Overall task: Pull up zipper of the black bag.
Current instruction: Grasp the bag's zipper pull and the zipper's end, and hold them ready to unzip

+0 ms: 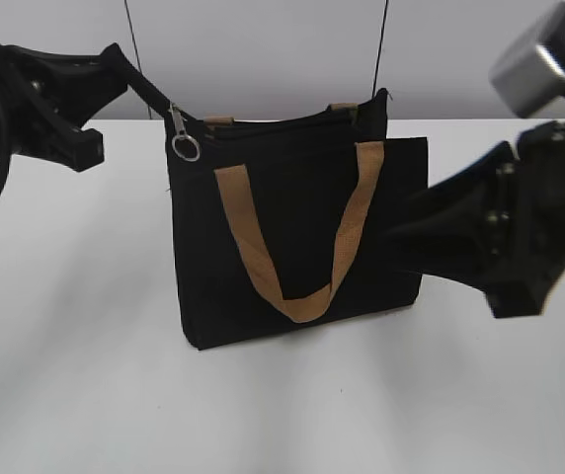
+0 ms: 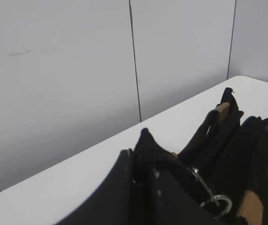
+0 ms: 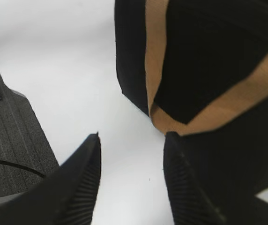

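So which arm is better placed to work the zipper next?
Right. The left gripper is holding the black bag's top corner beside the zipper. The right gripper hangs open in front of the bag's right side, free to work.

One black bag [image 1: 297,232] stands on one white table [image 1: 75,375], the only bag in sight. Two tan straps belong to it: one strap [image 1: 302,242] hangs in a full loop down the front face, while the second strap [image 1: 343,107] shows only as two short tan ends at the top edge. One silver zipper [image 1: 177,121] sits at the bag's upper left corner, and one metal ring [image 1: 186,148] dangles from it. Two black robot arms frame the scene, with one left gripper [image 1: 124,64] and one right gripper [image 3: 131,143]. Two dark seams [image 1: 132,44] run vertically down the pale wall behind the bag.
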`<move>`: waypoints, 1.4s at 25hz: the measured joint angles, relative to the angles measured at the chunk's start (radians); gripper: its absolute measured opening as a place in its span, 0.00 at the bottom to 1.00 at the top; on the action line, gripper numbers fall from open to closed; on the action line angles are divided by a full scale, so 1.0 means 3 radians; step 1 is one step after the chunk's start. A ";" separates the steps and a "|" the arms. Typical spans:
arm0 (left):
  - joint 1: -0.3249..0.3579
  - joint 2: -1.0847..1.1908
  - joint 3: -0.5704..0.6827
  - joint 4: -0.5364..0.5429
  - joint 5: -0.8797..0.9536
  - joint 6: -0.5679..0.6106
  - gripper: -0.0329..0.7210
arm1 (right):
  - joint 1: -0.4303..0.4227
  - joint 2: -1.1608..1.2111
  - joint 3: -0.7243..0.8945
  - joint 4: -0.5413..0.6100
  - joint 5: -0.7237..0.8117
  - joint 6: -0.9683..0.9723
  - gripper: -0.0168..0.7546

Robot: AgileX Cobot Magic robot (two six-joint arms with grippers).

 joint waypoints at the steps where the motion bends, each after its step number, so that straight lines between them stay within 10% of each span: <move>1: 0.0000 -0.0003 0.0000 0.0000 0.0000 0.0000 0.07 | 0.0066 0.0139 -0.0112 0.0063 -0.0004 -0.0091 0.47; 17: 0.0000 -0.0003 0.0000 0.0000 0.0001 0.0000 0.07 | 0.0460 0.1915 -0.1757 0.0283 -0.0028 -0.0478 0.47; 35: 0.0000 -0.0003 0.0000 0.0000 0.0004 0.0000 0.07 | 0.0594 0.2150 -0.1929 0.0375 -0.0102 -0.0524 0.47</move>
